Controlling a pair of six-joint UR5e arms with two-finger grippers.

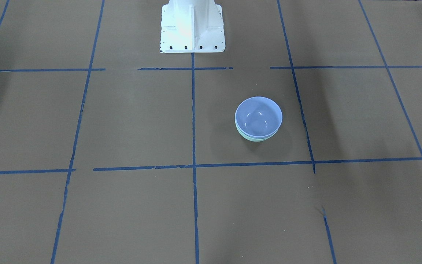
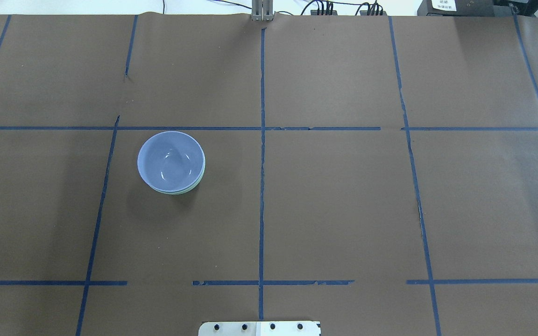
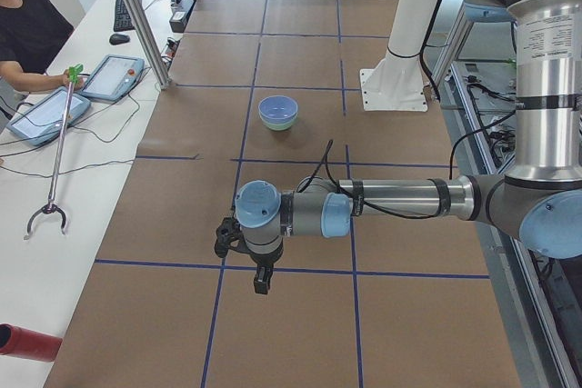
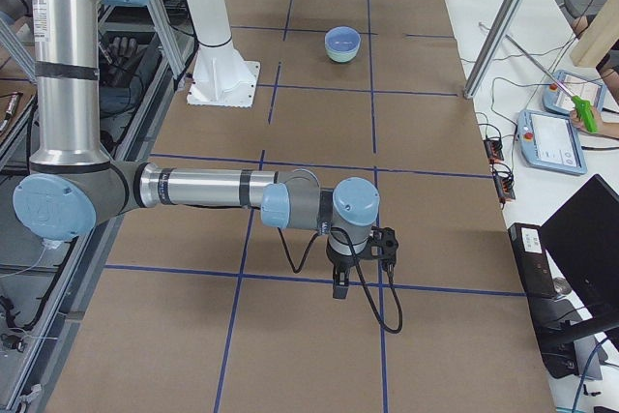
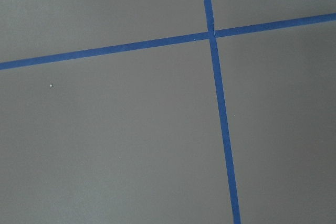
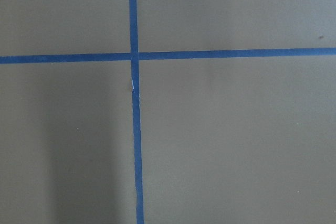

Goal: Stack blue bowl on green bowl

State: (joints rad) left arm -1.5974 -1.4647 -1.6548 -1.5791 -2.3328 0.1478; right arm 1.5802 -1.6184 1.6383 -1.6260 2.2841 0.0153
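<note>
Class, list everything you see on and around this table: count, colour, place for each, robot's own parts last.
blue bowl: one, periwinkle, nested in the green bowl, robot's left half.
green bowl: one, mint, under the blue bowl, only its rim showing.
table: one, brown cover with blue tape grid.
grabber tool: one, grey with green handle, over the side bench.
base plate: one, white, table's robot-side edge.
left gripper: one, black, over bare table.
right gripper: one, black, over bare table.

Left silver-and-blue jointed arm: forearm level and extended, wrist bent down. Black two-finger left hand points straight down. Right silver-and-blue jointed arm: same posture, and black two-finger right hand points down. Fingers on either hand wide open.
</note>
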